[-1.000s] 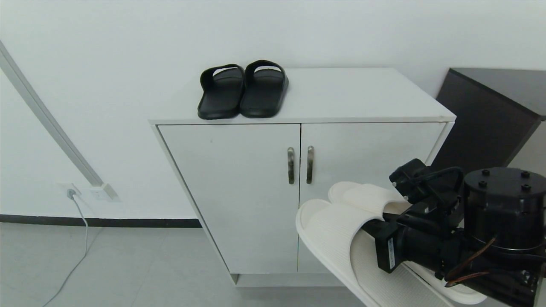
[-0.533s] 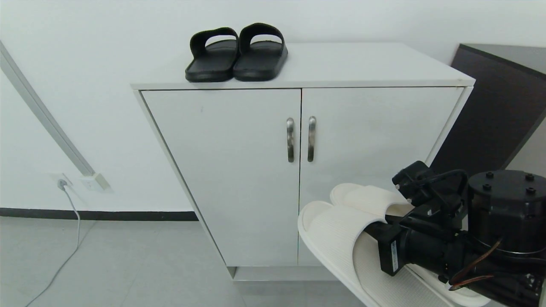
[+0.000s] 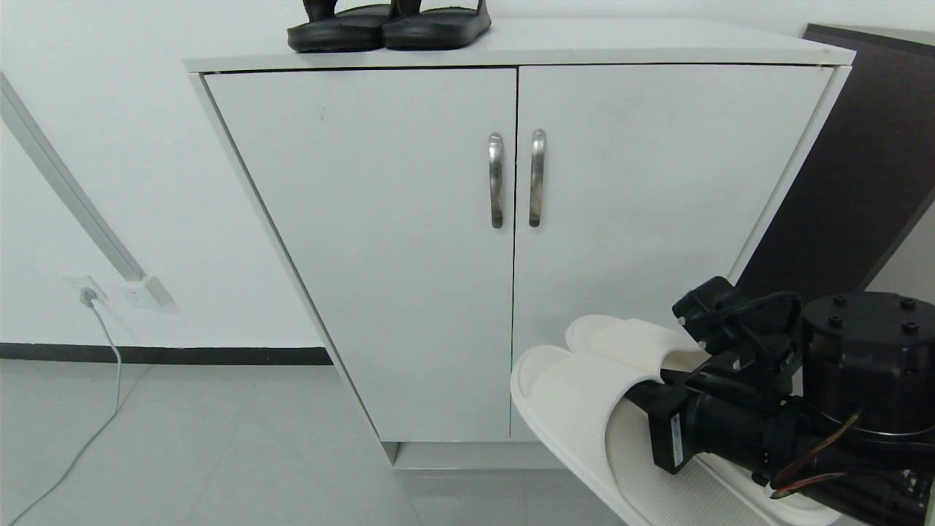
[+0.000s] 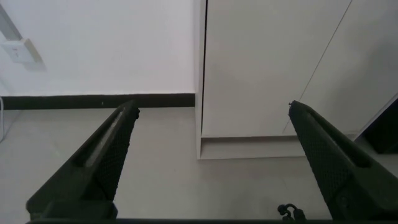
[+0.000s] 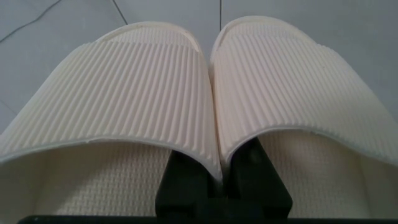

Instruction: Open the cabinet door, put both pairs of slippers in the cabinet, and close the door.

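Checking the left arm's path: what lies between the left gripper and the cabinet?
Only bare grey floor. In the left wrist view the open fingers of the left gripper frame the cabinet, nothing before it.

You're looking at a home-like hallway: a white cabinet against a bare wall, black slippers at 12 o'clock, tiled floor, socket at 8 o'clock.

No legible text or numbers
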